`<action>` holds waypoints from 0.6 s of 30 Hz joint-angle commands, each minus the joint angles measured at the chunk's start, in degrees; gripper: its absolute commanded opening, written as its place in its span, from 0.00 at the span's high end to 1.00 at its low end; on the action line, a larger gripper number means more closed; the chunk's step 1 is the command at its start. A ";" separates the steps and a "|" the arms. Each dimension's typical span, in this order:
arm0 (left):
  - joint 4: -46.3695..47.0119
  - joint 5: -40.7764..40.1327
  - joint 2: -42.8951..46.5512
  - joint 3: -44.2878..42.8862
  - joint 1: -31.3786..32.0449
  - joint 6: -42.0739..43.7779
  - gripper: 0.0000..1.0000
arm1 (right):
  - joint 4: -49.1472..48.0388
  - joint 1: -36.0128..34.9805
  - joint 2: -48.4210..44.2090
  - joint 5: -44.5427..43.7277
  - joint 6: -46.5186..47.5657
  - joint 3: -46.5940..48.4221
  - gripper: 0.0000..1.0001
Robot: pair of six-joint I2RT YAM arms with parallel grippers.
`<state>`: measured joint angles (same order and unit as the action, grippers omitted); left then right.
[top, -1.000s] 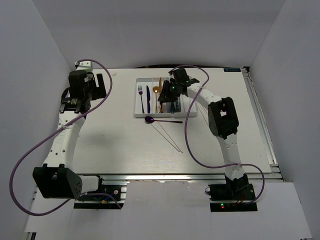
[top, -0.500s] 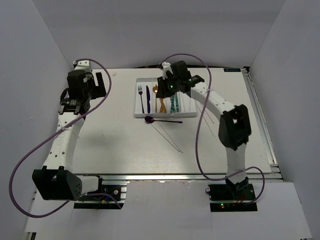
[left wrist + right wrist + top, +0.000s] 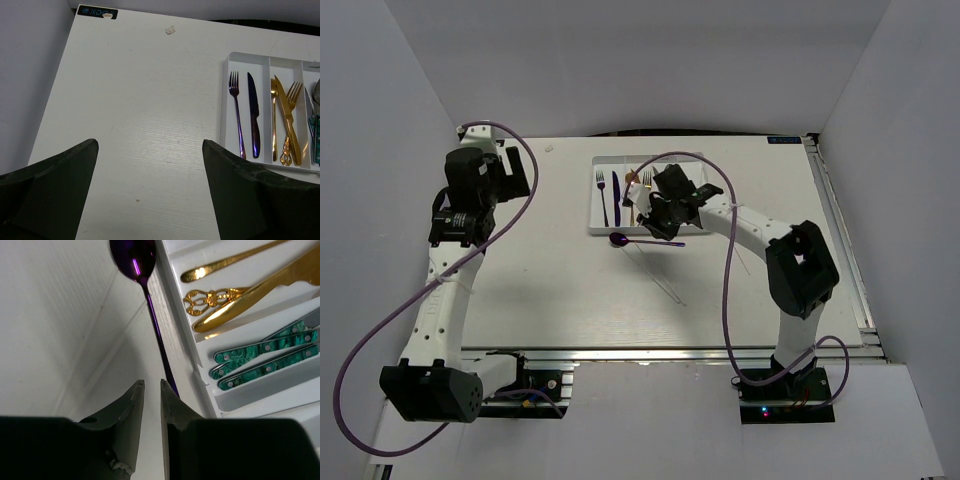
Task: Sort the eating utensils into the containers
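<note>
Right wrist view: the right claw (image 3: 151, 390) is pinched to a narrow slit with nothing in it. Its tips sit just beside the handle of the purple spoon (image 3: 135, 260), which lies on the worktop (image 3: 60, 315) along the tray (image 3: 186, 340) edge. Gold pieces (image 3: 240, 295) and teal-handled pieces (image 3: 260, 352) lie in the tray's compartments at upper right. In the left wrist view, the left claw (image 3: 150, 195) gapes wide and empty.

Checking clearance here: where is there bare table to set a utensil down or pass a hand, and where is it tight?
Free: the wide stretch of table left of the tray, across to the left gripper, and the near strip along the table's front edge. Crowded: along the tray's near wall, where the purple spoon, chopsticks and right gripper bunch together.
</note>
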<state>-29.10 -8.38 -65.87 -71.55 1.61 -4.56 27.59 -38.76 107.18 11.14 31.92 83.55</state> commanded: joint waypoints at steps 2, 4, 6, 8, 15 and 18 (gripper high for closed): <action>0.19 0.12 1.62 0.45 -0.29 -0.71 0.03 | 1.32 -0.17 3.30 -3.67 4.90 3.99 0.71; 0.10 -0.05 1.62 0.36 -0.29 -0.28 0.03 | -0.17 -0.17 3.83 -3.67 5.60 4.08 0.70; 0.01 -0.41 1.79 0.53 -0.29 -0.19 0.03 | -0.79 -0.17 4.71 -2.79 6.31 4.08 0.70; 0.01 -0.58 1.88 0.71 -0.29 -0.19 0.03 | -0.88 -0.17 5.23 -1.83 7.27 3.90 0.71; -0.08 -0.76 2.23 1.41 -0.29 -0.45 0.03 | -1.31 -0.26 6.55 0.46 9.38 2.41 0.69; -0.16 -0.67 1.88 1.24 -0.29 -0.80 0.03 | -1.84 -0.26 7.43 1.51 9.74 2.32 0.70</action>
<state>-29.54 -8.60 -65.67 -70.19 1.61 -4.62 27.88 -38.70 113.71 10.37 40.03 84.97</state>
